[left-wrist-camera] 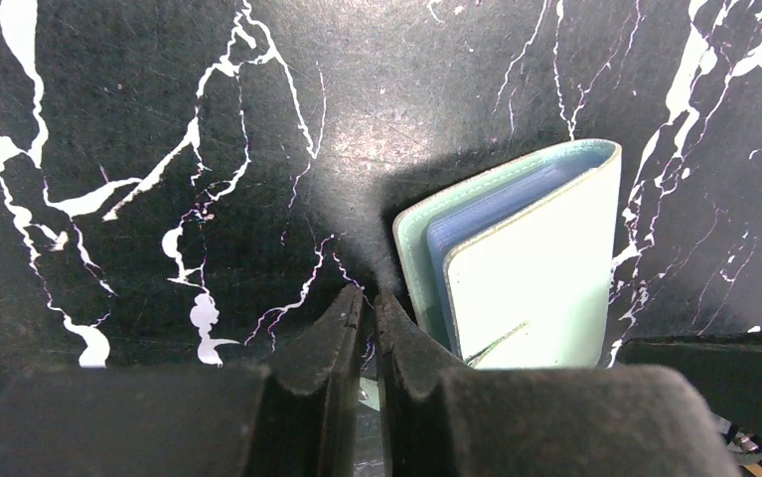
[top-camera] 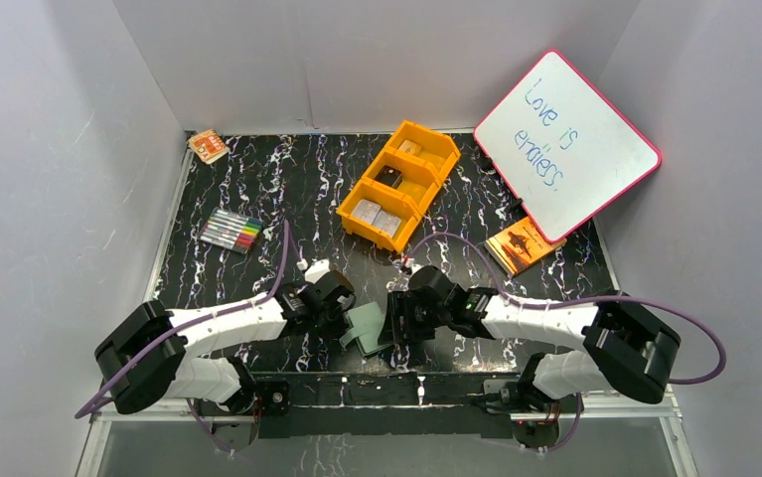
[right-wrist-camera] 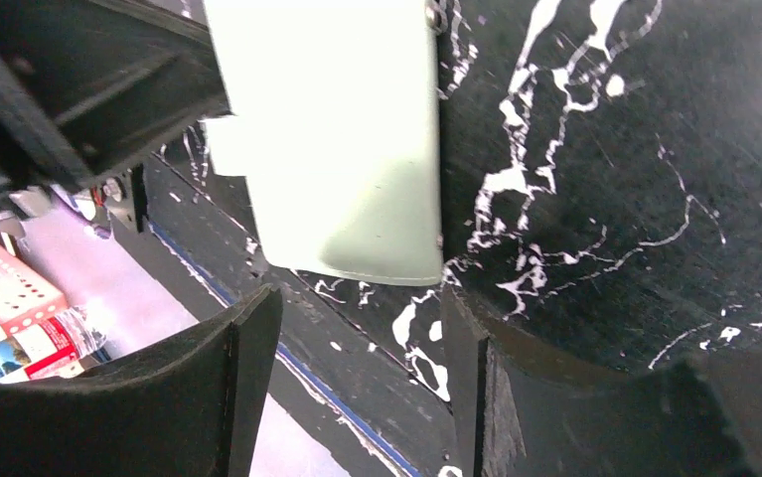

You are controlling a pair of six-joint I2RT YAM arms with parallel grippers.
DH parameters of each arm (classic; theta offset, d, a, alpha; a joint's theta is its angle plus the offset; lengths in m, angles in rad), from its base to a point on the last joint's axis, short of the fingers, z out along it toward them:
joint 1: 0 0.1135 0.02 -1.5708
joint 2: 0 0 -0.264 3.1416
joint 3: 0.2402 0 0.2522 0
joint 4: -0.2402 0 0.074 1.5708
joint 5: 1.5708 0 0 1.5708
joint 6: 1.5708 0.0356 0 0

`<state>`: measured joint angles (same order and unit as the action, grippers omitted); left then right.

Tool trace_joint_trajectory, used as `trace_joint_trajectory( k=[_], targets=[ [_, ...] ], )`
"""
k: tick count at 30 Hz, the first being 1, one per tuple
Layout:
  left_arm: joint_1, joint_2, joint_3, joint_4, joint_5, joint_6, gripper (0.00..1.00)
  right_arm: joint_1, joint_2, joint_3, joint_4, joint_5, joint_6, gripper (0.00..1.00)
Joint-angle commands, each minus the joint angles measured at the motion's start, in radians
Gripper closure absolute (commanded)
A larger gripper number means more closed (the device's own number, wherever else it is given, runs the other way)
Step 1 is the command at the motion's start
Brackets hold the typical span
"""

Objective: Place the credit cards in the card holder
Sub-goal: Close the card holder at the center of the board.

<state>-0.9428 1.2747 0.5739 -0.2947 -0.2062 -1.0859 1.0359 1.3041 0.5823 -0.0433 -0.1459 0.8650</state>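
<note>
Black marbled table under everything, walls on three sides, near edge taken up by the arm bases.
Right of tray: whiteboard leaned on the right wall. Its lower corner overlaps an orange book, so part of the book is hidden.
Both arms folded low on the near side of tray, wrists meeting roughly straight in front of it.
Open room: bare table between tray and wrists, and left of tray out to markers.
From the top, fingertips of both arms mostly hidden under the wrists.
Near-left of tray: left gripper pressed together, pale green sliver pinched low between the fingers. Looks like the tab of holder, but mostly hidden.
Near-right of tray: right gripper spread wide, nothing between. Holder corner just ahead of the gap, clear of both fingers.
Holder on the near side of tray, between the two grippers, cover part open, blue pockets showing. Near table edge close by. Bottom cut off by the left fingers, top cut off in the right wrist view.
Far-left of tray, back corner: small orange packet.
In tray: cards. Silver in the near bin, black in the middle, tan in the far. Too small for detail.
</note>
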Motion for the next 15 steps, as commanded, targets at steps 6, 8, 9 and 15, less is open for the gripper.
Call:
trace_joint_trajectory(
  k=[6, 8, 9, 15],
  targets=[
    [-0.001, 0.015, -0.036, -0.049, -0.035, -0.003, 0.93, -0.037, 0.016, -0.079, 0.165, -0.037, 0.098, 0.30],
    [-0.001, -0.002, -0.029, -0.072, -0.041, -0.008, 0.93, -0.039, -0.016, -0.101, 0.173, -0.010, 0.112, 0.30],
    [0.000, -0.020, -0.023, -0.089, -0.049, -0.011, 0.93, -0.039, -0.033, -0.109, 0.173, 0.002, 0.113, 0.30],
    [-0.001, -0.183, 0.034, -0.194, -0.102, -0.021, 0.59, -0.040, -0.047, -0.088, 0.109, 0.019, 0.072, 0.30]
  ],
)
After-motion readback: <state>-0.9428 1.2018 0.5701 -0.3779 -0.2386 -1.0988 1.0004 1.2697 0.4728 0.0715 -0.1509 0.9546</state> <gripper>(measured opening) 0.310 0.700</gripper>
